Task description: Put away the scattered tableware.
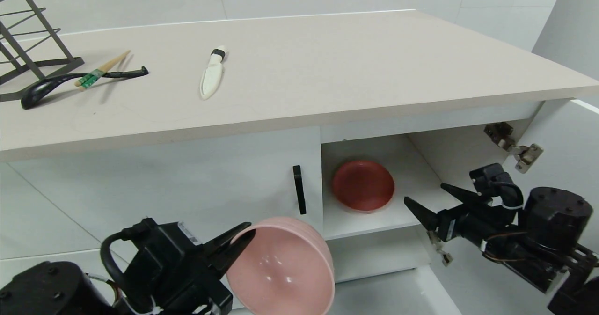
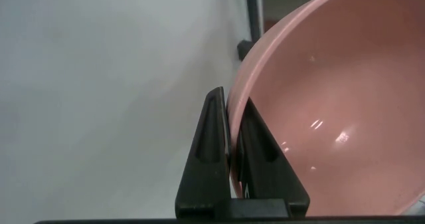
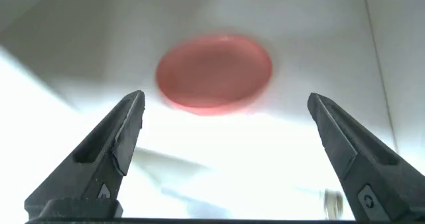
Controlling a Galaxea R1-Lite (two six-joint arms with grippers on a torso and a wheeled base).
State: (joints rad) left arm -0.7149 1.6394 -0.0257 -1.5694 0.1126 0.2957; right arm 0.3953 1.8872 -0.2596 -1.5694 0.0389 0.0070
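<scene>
The left gripper [image 1: 245, 233] sits low at the near left, in front of a closed white cabinet door [image 1: 187, 184] with a black handle [image 1: 299, 189]. Its jaws are pinched tight on the rim of a pink bowl [image 1: 281, 268], one inside and one outside; the bowl hangs tilted, its hollow facing the camera. The left wrist view shows the same grip [image 2: 229, 104] on the bowl [image 2: 332, 104].

To the right, the cabinet is open, and a red plate [image 1: 363, 185] lies flat on its white shelf [image 1: 402, 212]. The right gripper [image 1: 433, 200] hovers just outside the opening, its jaws spread wide and holding nothing; its wrist view frames the plate [image 3: 214, 71] between them.

On the tabletop [image 1: 327, 71] above, at the far left, lie a black ladle [image 1: 70, 82] crossed by chopsticks [image 1: 100, 71], with a white knife [image 1: 213, 74] to their right.
</scene>
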